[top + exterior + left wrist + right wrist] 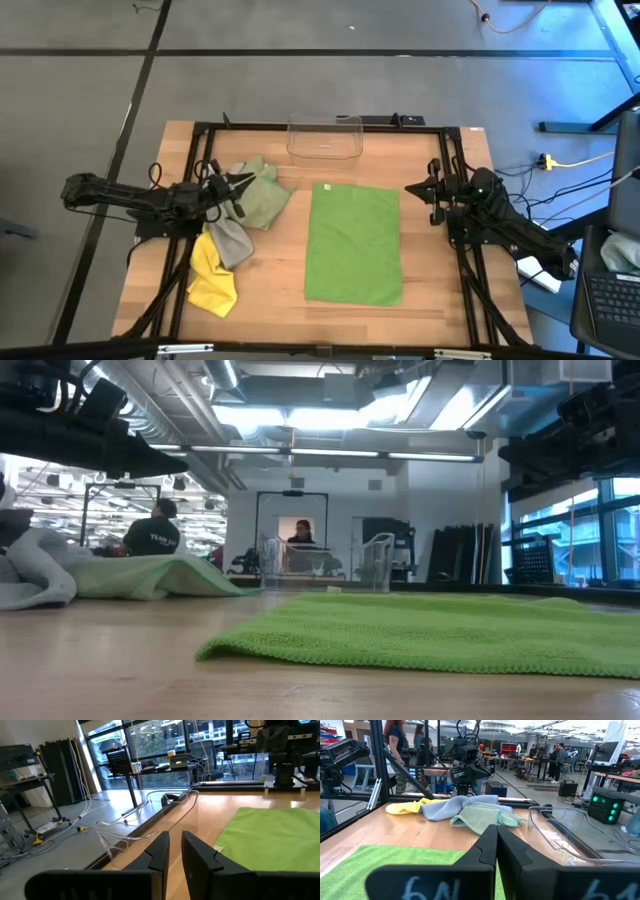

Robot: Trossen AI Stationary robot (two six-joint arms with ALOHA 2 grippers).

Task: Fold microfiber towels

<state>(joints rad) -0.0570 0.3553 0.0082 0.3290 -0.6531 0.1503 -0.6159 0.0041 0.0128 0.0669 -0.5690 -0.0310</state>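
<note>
At table centre, we are seeing the bright green rectangular microfiber towel (354, 243) lying flat; the sage (262, 200), grey (231, 240) and yellow (212, 276) soft cloths are lying bunched at left. The left gripper (242, 182) is hovering slightly open and the right gripper (412, 187) clenched, both grasping nothing, beside the towel's far corners.

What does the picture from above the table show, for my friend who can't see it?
A bright green towel lies flat mid-table. Sage, grey and yellow towels sit bunched beside the left pincer; the right pincer hangs empty opposite, behind them a clear bin.
</note>
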